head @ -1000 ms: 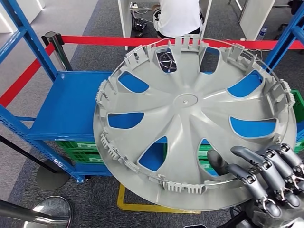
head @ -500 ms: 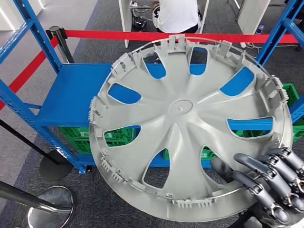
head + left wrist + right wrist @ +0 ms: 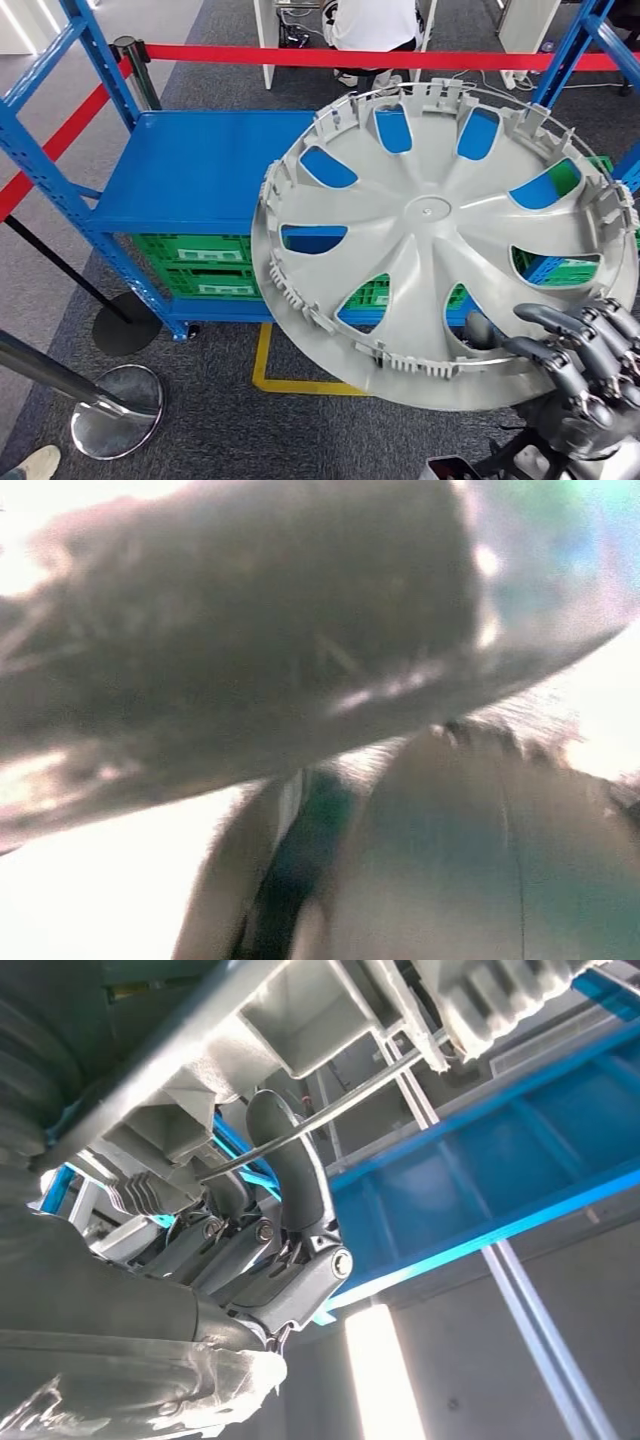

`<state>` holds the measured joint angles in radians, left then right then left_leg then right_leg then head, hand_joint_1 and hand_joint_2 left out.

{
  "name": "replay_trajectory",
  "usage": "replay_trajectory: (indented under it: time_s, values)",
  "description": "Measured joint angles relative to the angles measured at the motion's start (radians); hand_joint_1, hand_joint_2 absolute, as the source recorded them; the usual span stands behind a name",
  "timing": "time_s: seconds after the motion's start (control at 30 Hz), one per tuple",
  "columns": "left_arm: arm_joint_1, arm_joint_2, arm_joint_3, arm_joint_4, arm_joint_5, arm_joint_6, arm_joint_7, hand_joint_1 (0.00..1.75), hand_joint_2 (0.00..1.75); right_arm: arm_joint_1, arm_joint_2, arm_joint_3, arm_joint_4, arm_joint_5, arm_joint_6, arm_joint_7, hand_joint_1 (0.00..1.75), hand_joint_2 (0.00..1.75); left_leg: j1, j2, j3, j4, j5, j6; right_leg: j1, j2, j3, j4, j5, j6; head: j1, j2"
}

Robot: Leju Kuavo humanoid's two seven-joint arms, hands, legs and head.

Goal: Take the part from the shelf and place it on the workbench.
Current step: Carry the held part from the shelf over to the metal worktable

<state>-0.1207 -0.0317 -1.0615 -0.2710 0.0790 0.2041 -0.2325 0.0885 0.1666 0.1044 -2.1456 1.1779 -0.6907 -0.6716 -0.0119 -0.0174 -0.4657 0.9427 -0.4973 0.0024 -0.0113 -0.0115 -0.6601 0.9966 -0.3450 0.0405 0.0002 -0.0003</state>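
Hubcap (image 3: 445, 235): large grey plastic wheel cover, inner face up, ribbed clips round its rim, curved openings between the spokes. Held in the air in front of the blue shelf (image 3: 204, 170), tilted, with its edge at 12 o'clock raised and its edge at 6 o'clock low. Blue shelf board and green crates (image 3: 200, 265) show through the openings.

Right hand (image 3: 581, 375): at 5 o'clock of the hubcap, gripping the rim there. Dark fingers (image 3: 562, 325) lie over the upper face; the thumb (image 3: 477, 330) sits at the rim just beside them. From the wrist camera the fingers (image 3: 290, 1175) curl round the grey clips and the wire ring of the cover, with the hubcap (image 3: 317, 1010) directly against them.

Left hand: state cannot be told; its wrist camera gives a blurred dark and grey surface close to the lens.

Surroundings: red barrier tape (image 3: 340, 57) at 12 o'clock, running behind the shelf; chrome post base (image 3: 117, 410) at 8 o'clock on grey carpet; yellow floor marking (image 3: 302, 380) under the near rim; a seated person (image 3: 373, 22) in a white top at 12 o'clock, beyond the tape; a shoe (image 3: 30, 465) at 8 o'clock, in the corner.
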Motion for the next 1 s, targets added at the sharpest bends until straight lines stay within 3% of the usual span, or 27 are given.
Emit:
replay_trajectory:
  time_s: [0.03, 0.07, 0.13, 0.17, 0.2, 0.23, 0.27, 0.33, 0.4, 0.43, 0.47, 0.53, 0.57, 0.6, 0.67, 0.7, 0.73, 0.77, 0.8, 0.87, 0.93, 1.0]
  values:
    - [-0.041, -0.005, 0.003, -0.064, -0.004, -0.032, 0.117, 0.00, 0.00, -0.009, 0.009, 0.005, 0.016, 0.022, 0.000, 0.017, 1.75, 1.75, -0.001, -0.003, -0.016, -0.002, 0.016, 0.008, -0.004, -0.001, -0.010, -0.001, 0.001, 0.007, -0.001, 0.000]
    - [-0.082, -0.013, 0.010, -0.134, -0.017, -0.062, 0.246, 0.00, 0.00, -0.018, 0.016, 0.013, 0.034, 0.043, 0.000, 0.040, 1.75, 1.75, -0.002, -0.005, -0.032, -0.003, 0.032, 0.016, -0.007, 0.000, -0.022, 0.012, -0.019, 0.012, 0.000, 0.000]
    - [-0.139, -0.031, 0.035, -0.254, -0.061, -0.098, 0.432, 0.00, 0.00, -0.033, 0.020, 0.031, 0.064, 0.070, 0.000, 0.091, 1.75, 1.75, 0.000, -0.004, -0.058, -0.004, 0.060, 0.026, -0.008, 0.006, -0.051, 0.106, -0.116, 0.022, 0.005, 0.000]
    - [-0.149, -0.035, 0.052, -0.298, -0.087, -0.105, 0.461, 0.00, 0.00, -0.037, 0.020, 0.038, 0.076, 0.075, 0.000, 0.114, 1.75, 1.75, -0.001, 0.000, -0.070, -0.004, 0.071, 0.028, -0.007, 0.007, -0.064, 0.176, -0.165, 0.025, 0.007, 0.000]
    - [-0.151, -0.037, 0.070, -0.334, -0.111, -0.109, 0.462, 0.00, 0.00, -0.040, 0.020, 0.045, 0.085, 0.078, 0.000, 0.132, 1.75, 1.75, -0.002, 0.006, -0.082, -0.003, 0.082, 0.029, -0.006, 0.007, -0.072, 0.242, -0.195, 0.027, 0.009, 0.000]
    - [-0.147, -0.037, 0.088, -0.365, -0.134, -0.114, 0.447, 0.00, 0.00, -0.042, 0.020, 0.049, 0.093, 0.080, 0.000, 0.148, 1.75, 1.75, -0.003, 0.011, -0.095, -0.002, 0.093, 0.030, -0.006, 0.007, -0.068, 0.284, -0.199, 0.027, 0.009, 0.000]
    - [-0.141, -0.035, 0.106, -0.390, -0.156, -0.120, 0.432, 0.00, 0.00, -0.043, 0.019, 0.053, 0.100, 0.083, 0.000, 0.162, 1.75, 1.75, -0.004, 0.015, -0.110, 0.000, 0.103, 0.030, -0.006, 0.007, -0.049, 0.291, -0.182, 0.027, 0.009, 0.000]
    - [-0.124, -0.028, 0.140, -0.439, -0.199, -0.137, 0.416, 0.00, 0.00, -0.045, 0.016, 0.057, 0.108, 0.092, 0.000, 0.189, 1.75, 1.75, -0.005, 0.017, -0.140, 0.006, 0.124, 0.028, -0.006, 0.007, 0.040, 0.202, -0.133, 0.023, 0.009, 0.000]
    - [-0.107, -0.024, 0.172, -0.494, -0.234, -0.154, 0.426, 0.00, 0.00, -0.047, 0.012, 0.060, 0.112, 0.100, 0.000, 0.209, 1.75, 1.75, -0.007, 0.012, -0.164, 0.014, 0.143, 0.020, -0.003, 0.009, 0.145, 0.056, -0.143, 0.017, 0.008, 0.000]
    - [-0.099, -0.022, 0.185, -0.521, -0.246, -0.161, 0.434, 0.00, 0.00, -0.048, 0.011, 0.061, 0.113, 0.103, 0.000, 0.217, 1.75, 1.75, -0.007, 0.010, -0.171, 0.016, 0.152, 0.016, 0.000, 0.010, 0.172, 0.008, -0.158, 0.014, 0.009, 0.000]
    - [-0.092, -0.020, 0.198, -0.545, -0.256, -0.168, 0.441, 0.00, 0.00, -0.049, 0.010, 0.061, 0.115, 0.106, 0.000, 0.223, 1.75, 1.75, -0.006, 0.008, -0.175, 0.017, 0.161, 0.010, 0.002, 0.011, 0.181, -0.016, -0.168, 0.009, 0.009, 0.000]
    - [-0.077, -0.014, 0.222, -0.579, -0.268, -0.176, 0.450, 0.00, 0.00, -0.051, 0.008, 0.062, 0.118, 0.110, 0.000, 0.232, 1.75, 1.75, -0.004, 0.008, -0.184, 0.017, 0.171, -0.001, 0.003, 0.011, 0.164, -0.018, -0.154, -0.006, 0.011, 0.000]
    - [-0.070, -0.011, 0.232, -0.592, -0.274, -0.179, 0.452, 0.00, 0.00, -0.052, 0.007, 0.062, 0.120, 0.111, 0.000, 0.235, 1.75, 1.75, -0.003, 0.008, -0.193, 0.029, 0.151, -0.008, 0.001, 0.010, 0.155, -0.017, -0.143, -0.016, 0.008, 0.000]
    - [-0.063, -0.008, 0.242, -0.603, -0.279, -0.180, 0.453, 0.00, 0.00, -0.052, 0.007, 0.062, 0.121, 0.112, 0.000, 0.237, 1.75, 1.75, -0.001, 0.008, -0.205, 0.061, 0.110, -0.014, -0.001, 0.009, 0.144, -0.017, -0.130, -0.023, 0.005, 0.000]
    - [-0.055, -0.004, 0.255, -0.622, -0.288, -0.182, 0.454, 0.00, 0.00, -0.052, 0.006, 0.063, 0.122, 0.114, 0.000, 0.239, 1.75, 1.75, 0.003, 0.009, -0.240, 0.186, -0.003, -0.026, -0.002, 0.009, 0.116, -0.016, -0.104, -0.030, 0.000, 0.000]
    - [-0.053, -0.003, 0.260, -0.628, -0.290, -0.184, 0.454, 0.00, 0.00, -0.052, 0.005, 0.063, 0.123, 0.114, 0.000, 0.239, 1.75, 1.75, 0.005, 0.009, -0.254, 0.258, -0.040, -0.030, -0.001, 0.008, 0.099, -0.015, -0.092, -0.030, 0.000, 0.000]
    - [-0.051, -0.003, 0.264, -0.634, -0.291, -0.185, 0.454, 0.00, 0.00, -0.051, 0.005, 0.063, 0.124, 0.115, 0.000, 0.240, 1.75, 1.75, 0.007, 0.009, -0.259, 0.310, -0.052, -0.032, -0.001, 0.007, 0.083, -0.014, -0.081, -0.029, 0.000, 0.000]
    - [-0.049, -0.002, 0.268, -0.638, -0.292, -0.187, 0.454, 0.00, 0.00, -0.051, 0.004, 0.063, 0.125, 0.115, 0.000, 0.241, 1.75, 1.75, 0.007, 0.009, -0.251, 0.332, -0.040, -0.033, -0.001, 0.007, 0.068, -0.013, -0.070, -0.027, 0.000, 0.000]
    - [-0.047, 0.000, 0.273, -0.641, -0.294, -0.190, 0.454, 0.00, 0.00, -0.051, 0.004, 0.064, 0.126, 0.115, 0.000, 0.242, 1.75, 1.75, 0.008, 0.009, -0.226, 0.318, -0.012, -0.032, -0.001, 0.006, 0.054, -0.012, -0.059, -0.025, 0.000, 0.000]
    - [-0.046, 0.001, 0.281, -0.649, -0.300, -0.192, 0.453, 0.00, 0.00, -0.051, 0.003, 0.066, 0.128, 0.116, 0.000, 0.245, 1.75, 1.75, 0.008, 0.009, -0.129, 0.196, 0.032, -0.028, -0.001, 0.006, 0.031, -0.011, -0.040, -0.020, 0.000, 0.000]
    - [-0.047, 0.001, 0.287, -0.658, -0.308, -0.192, 0.455, 0.00, 0.00, -0.051, 0.002, 0.069, 0.128, 0.118, 0.000, 0.249, 1.75, 1.75, 0.005, 0.007, -0.033, 0.047, 0.025, -0.018, 0.000, 0.005, 0.015, -0.012, -0.018, -0.010, 0.001, 0.000]
    - [-0.045, 0.001, 0.293, -0.662, -0.321, -0.188, 0.464, 0.00, 0.00, -0.051, 0.002, 0.070, 0.129, 0.122, 0.000, 0.254, 1.75, 1.75, 0.001, 0.006, -0.010, -0.012, 0.018, -0.007, 0.000, 0.004, 0.006, -0.020, 0.005, 0.001, 0.002, 0.000]
